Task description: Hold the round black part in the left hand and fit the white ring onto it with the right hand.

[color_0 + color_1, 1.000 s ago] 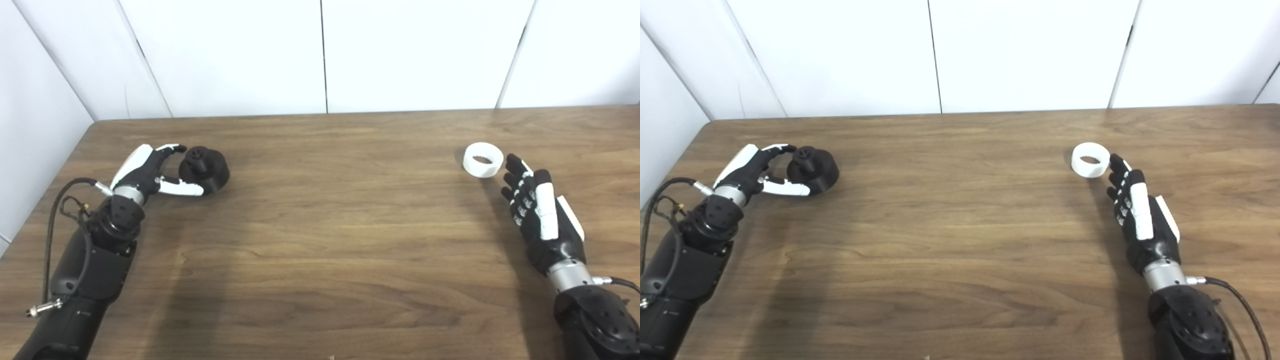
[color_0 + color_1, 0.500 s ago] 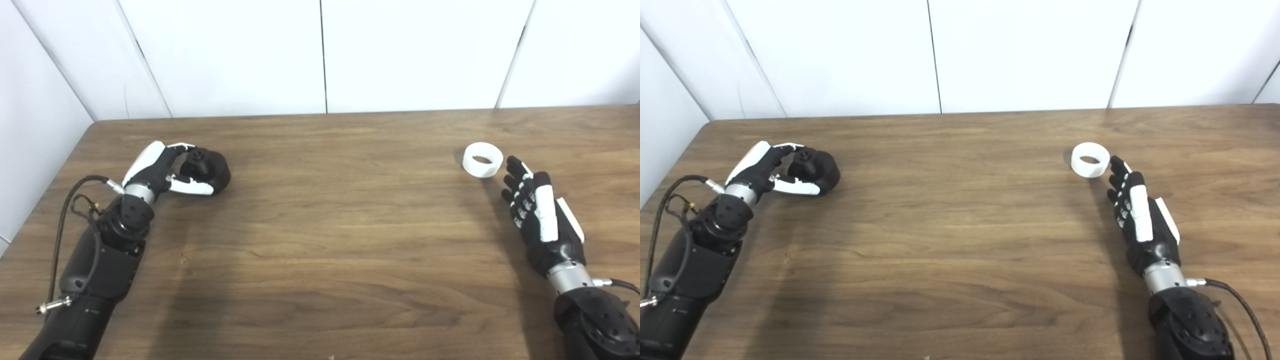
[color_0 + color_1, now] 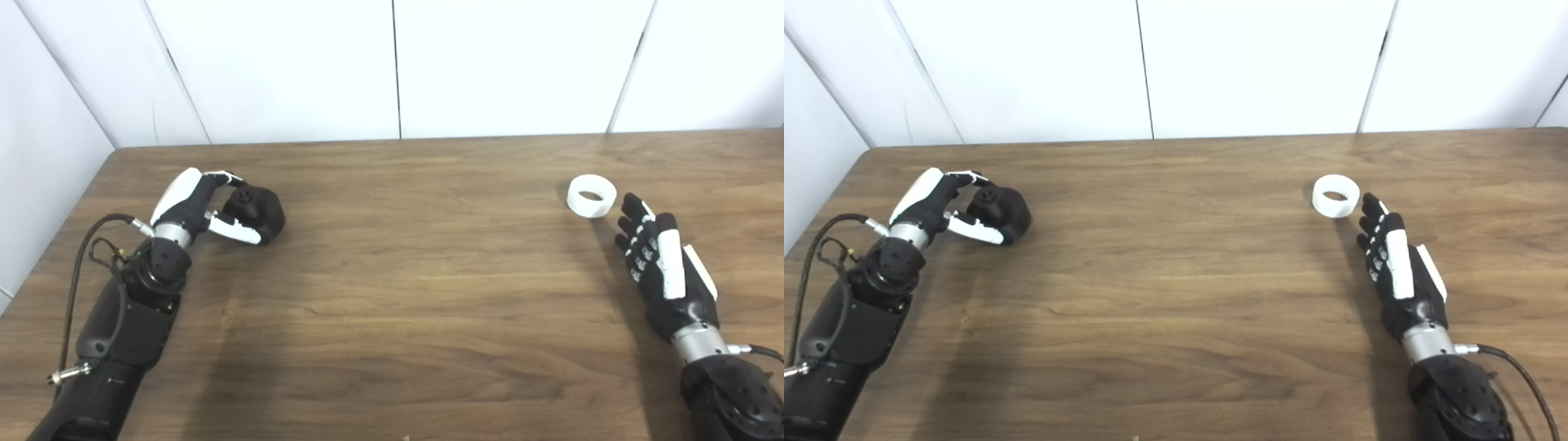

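On the wooden table point(image 3: 392, 275), at its far left, the left hand point(image 3: 196, 205) is closed around the black part point(image 3: 260, 211). Its fingers point(image 3: 220, 177) curl over the top of the part and its thumb point(image 3: 236, 228) runs along the near side, so the part sits clamped between them. The part is upright, with its small central hub point(image 3: 244, 195) facing up. Whether the part is lifted clear of the table or resting on it is hard to say from these views; its lower edge seems close to the surface.

At the far right of the table, the white ring point(image 3: 591, 195) lies flat with its opening upward, nothing gripping it. The right hand point(image 3: 664, 269) is held above the table on the near side of it, thumb upward, fingers point(image 3: 637, 223) stretched out straight and a little apart, holding nothing. The fingertips point toward the ring and stop just short of it, with a narrow gap of table seen between them.

The two hands are well apart, at opposite ends of the table. A black cable point(image 3: 86, 245) loops beside the left forearm, and another cable point(image 3: 1513, 361) leaves the right wrist. White wall panels point(image 3: 392, 67) stand behind the table's far edge.
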Controlling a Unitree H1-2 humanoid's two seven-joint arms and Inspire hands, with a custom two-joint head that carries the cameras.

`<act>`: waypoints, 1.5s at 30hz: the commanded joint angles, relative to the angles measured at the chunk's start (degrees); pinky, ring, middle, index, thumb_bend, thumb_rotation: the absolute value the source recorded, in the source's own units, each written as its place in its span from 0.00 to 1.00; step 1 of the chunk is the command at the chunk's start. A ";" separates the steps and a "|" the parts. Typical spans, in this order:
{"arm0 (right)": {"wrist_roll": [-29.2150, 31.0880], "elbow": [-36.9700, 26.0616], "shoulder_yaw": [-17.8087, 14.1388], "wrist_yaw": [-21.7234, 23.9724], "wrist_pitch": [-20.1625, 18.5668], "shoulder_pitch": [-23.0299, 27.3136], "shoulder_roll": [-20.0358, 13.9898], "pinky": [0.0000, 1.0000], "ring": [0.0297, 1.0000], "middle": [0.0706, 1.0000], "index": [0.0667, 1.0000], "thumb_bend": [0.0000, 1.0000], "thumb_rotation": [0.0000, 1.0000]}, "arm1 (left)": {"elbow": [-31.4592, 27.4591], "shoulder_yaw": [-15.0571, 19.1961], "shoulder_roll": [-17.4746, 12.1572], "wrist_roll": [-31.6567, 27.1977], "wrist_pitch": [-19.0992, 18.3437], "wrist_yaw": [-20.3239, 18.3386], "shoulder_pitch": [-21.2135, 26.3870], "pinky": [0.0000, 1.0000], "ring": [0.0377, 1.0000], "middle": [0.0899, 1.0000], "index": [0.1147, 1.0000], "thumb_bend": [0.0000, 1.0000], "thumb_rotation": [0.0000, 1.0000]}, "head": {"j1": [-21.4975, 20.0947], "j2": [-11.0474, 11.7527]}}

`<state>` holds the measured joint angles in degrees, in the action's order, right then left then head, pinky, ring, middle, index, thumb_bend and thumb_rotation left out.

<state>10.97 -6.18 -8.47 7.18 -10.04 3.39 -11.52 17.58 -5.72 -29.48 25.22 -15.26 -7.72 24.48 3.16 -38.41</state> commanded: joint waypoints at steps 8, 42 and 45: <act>0.74 -2.90 -0.15 0.83 2.06 1.52 -1.07 1.00 1.00 0.99 0.97 0.71 1.00 | -5.42 -0.54 -0.69 1.35 0.87 1.02 -0.98 0.89 0.98 0.91 0.55 0.89 0.09 | -0.02 -0.46; -0.02 -4.88 0.87 -0.34 0.60 0.66 -0.07 1.00 1.00 0.99 0.98 0.69 1.00 | -27.96 -16.12 11.47 7.58 -0.06 -4.74 -13.78 0.88 0.99 0.91 0.57 0.94 0.21 | -1.99 -1.81; 0.00 -5.02 0.80 -0.34 0.48 0.63 0.01 1.00 1.00 0.99 0.97 0.69 1.00 | -28.24 -16.55 11.93 8.30 1.02 -4.37 -14.45 0.87 0.98 0.91 0.57 0.93 0.20 | -1.99 -1.81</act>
<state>10.76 -9.22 -7.41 7.01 -10.44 2.63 -11.29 -10.43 -22.03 -16.48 31.52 -14.53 -11.93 10.06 1.14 -40.17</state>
